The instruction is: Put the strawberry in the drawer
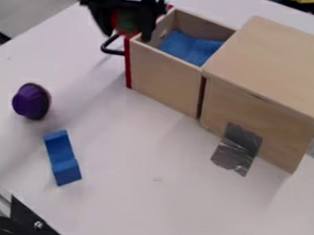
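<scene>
txt: none legible | labels/brands: none legible | nos.: none legible | signs: none legible | cam view: no readable print on any surface

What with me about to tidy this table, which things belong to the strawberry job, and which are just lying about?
Part of the job:
- gripper
- green-and-red object between its fingers, probably the strawberry
- open drawer
- wooden cabinet beside it

Just lying about:
- purple object
- blue block
- blue cloth, inside the drawer
</scene>
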`<state>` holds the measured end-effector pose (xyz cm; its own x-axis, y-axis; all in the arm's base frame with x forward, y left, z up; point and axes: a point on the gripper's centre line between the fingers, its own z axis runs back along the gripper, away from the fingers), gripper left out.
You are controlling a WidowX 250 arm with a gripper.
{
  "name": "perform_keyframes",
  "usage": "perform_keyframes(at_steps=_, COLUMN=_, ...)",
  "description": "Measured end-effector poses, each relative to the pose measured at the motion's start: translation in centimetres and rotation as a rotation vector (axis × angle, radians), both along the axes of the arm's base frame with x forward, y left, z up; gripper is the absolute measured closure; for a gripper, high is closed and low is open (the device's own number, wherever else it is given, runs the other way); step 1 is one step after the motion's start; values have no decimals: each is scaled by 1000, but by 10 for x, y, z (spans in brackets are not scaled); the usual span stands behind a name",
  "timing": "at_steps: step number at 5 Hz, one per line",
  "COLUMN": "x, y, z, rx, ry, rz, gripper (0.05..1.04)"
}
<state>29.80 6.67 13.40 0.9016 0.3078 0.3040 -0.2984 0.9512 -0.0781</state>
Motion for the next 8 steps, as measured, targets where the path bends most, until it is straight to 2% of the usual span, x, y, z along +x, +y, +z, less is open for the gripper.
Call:
perform_keyframes(at_steps=1, x=25, y=-13, z=-6, rx=-31, ry=34, rz=-69, gripper=317)
perform_keyframes(at_steps=2, x=42, y=-14, z=-21, rx=-35, ry=67, rz=-96, gripper=317)
perform_keyframes(at_steps=4, x=50, y=-12, z=-31, rx=-25, ry=81, rz=-116, gripper=317)
perform_keyframes(at_steps=5, x=52, y=-11, z=-31, rx=-16, ry=60, rz=-126, gripper=317)
perform_keyframes(at_steps=6, x=53, y=-11, z=-36, rx=-16, ry=66, rz=-129, gripper=267)
perform_keyframes(at_steps=7, x=53, y=-10, z=-36, rx=-14, ry=68, rz=-133, gripper=76)
perform_keyframes(at_steps=8, x=48, y=-12, z=-37, rx=-14, ry=73, rz=-141, gripper=83)
